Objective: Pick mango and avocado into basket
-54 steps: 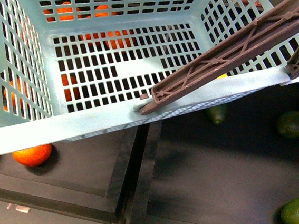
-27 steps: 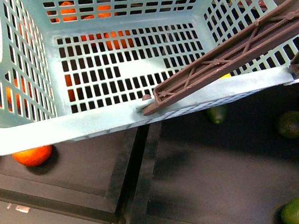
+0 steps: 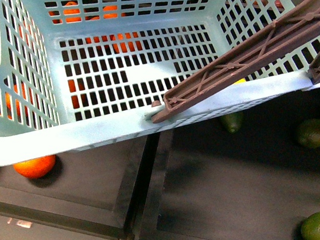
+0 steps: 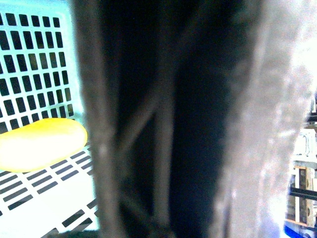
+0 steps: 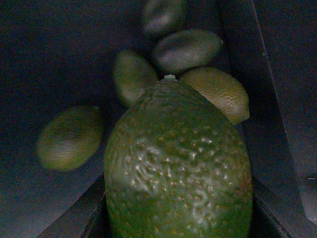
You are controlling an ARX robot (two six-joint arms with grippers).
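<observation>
Yellow mango (image 4: 39,145) partly behind blurred handle (image 4: 148,124); avocado (image 5: 178,163) between right hand (image 5: 178,223) fingers (image 5: 84,220).

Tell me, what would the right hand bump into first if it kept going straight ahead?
The avocado: it fills the view right in front of the right hand, maybe within its grip. Other green fruits lie farther on.

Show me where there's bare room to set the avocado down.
In the basket: open lattice floor from the left wall to the brown handle; the mango lies beside that handle. In the right tray: wide bare floor between its green fruits. Crowded: the green pile beyond the avocado.
</observation>
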